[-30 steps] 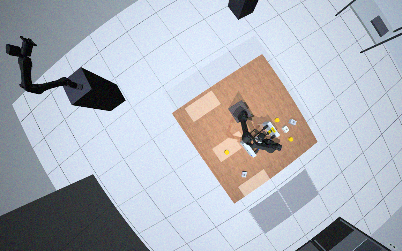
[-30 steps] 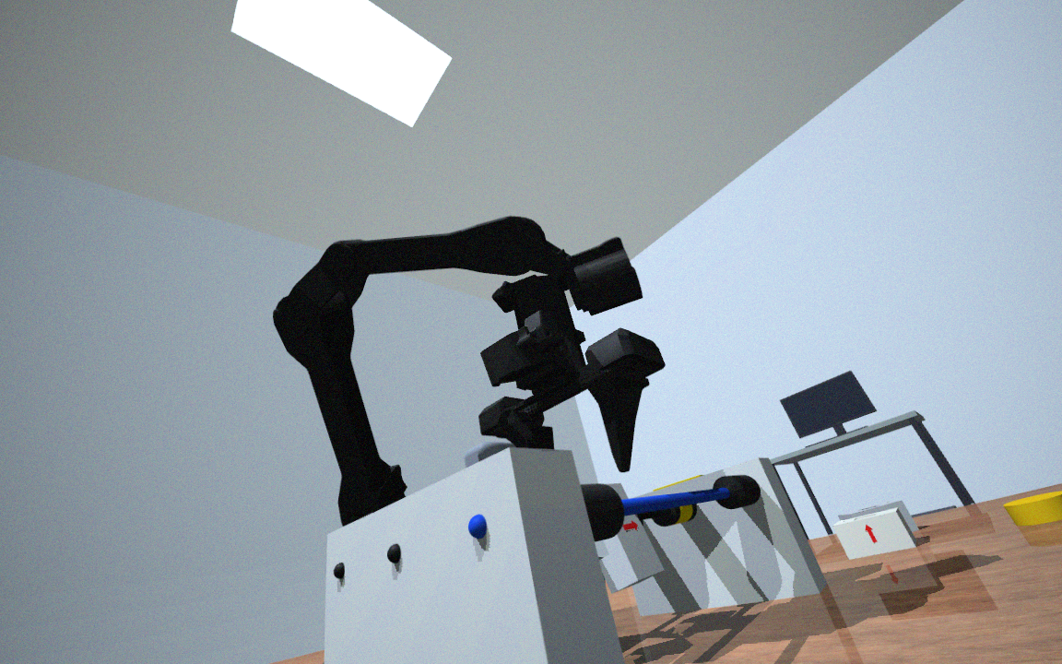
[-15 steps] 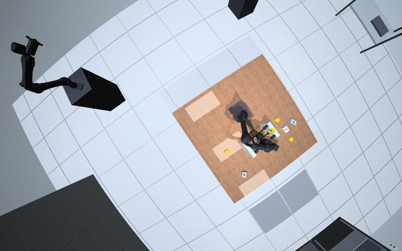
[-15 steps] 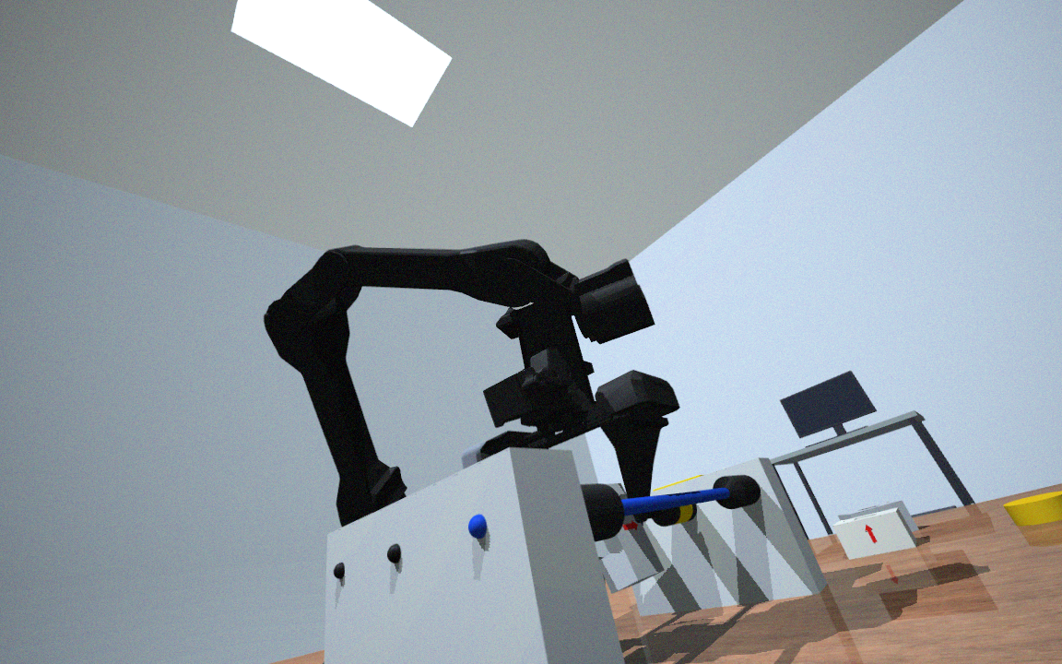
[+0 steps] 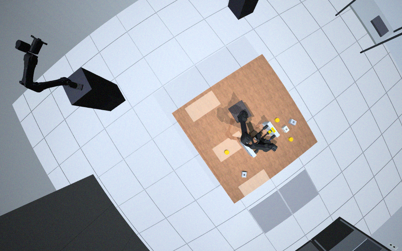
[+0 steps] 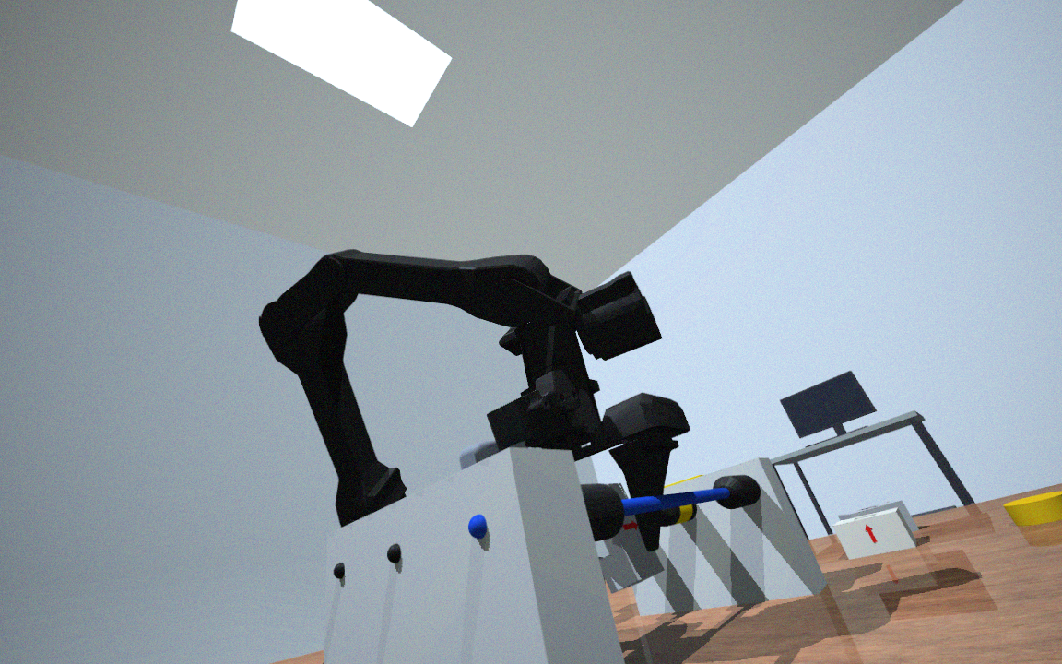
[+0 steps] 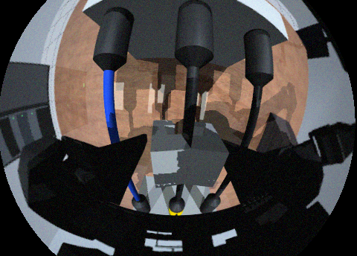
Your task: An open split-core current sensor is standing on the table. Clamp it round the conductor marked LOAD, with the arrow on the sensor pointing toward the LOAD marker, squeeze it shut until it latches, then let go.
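We saw the gripper's (image 5: pixel 262 137) (image 6: pixel 610 537) (image 7: pixel 186 138) fingers wide apart, one on either side of the sensor (image 6: pixel 632 563) (image 7: pixel 190 167). The sensor seemed to sit round the middle cable (image 7: pixel 191 96), its red arrow (image 6: pixel 630 526) toward the yellow marker (image 5: pixel 269 132) (image 6: pixel 686 514) (image 7: pixel 175 212), though we couldn't tell whether it was latched.

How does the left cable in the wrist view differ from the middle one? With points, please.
The left cable (image 7: pixel 108 88) is blue; the middle cable (image 7: pixel 191 88) is black. The gray sensor (image 7: pixel 201 164) is at the middle cable, while the left cable runs outside it. Both run between dark end sleeves.
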Tool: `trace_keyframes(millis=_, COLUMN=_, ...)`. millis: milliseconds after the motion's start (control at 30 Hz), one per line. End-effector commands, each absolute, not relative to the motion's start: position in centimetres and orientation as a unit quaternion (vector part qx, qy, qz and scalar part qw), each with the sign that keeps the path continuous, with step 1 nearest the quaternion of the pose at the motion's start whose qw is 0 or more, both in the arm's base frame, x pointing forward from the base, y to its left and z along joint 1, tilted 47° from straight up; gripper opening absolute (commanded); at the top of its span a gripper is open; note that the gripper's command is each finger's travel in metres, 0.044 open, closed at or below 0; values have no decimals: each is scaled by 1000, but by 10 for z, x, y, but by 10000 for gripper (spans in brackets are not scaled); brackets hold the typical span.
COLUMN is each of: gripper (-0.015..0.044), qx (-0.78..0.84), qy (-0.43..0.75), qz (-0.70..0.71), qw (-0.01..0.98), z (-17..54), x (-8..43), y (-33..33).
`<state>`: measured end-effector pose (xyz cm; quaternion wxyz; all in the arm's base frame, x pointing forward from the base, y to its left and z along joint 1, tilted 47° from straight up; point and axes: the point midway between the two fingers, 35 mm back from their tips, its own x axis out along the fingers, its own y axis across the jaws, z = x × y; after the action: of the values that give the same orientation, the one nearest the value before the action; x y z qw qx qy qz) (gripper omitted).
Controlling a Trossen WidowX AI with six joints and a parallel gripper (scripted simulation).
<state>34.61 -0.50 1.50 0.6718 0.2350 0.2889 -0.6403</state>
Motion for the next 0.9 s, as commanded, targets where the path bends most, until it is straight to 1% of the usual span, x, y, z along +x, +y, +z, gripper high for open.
trace_keyframes(millis=0, gripper=440, qx=231, qy=290, qz=-639, qw=674, z=10, x=346, y=-10)
trace_keyframes(millis=200, gripper=440, qx=231, qy=289, qz=-640, qw=674, z=5, x=345, y=-16)
trace_keyframes(millis=867, gripper=307, qx=235, qy=289, qz=-640, qw=672, z=8, x=346, y=-13)
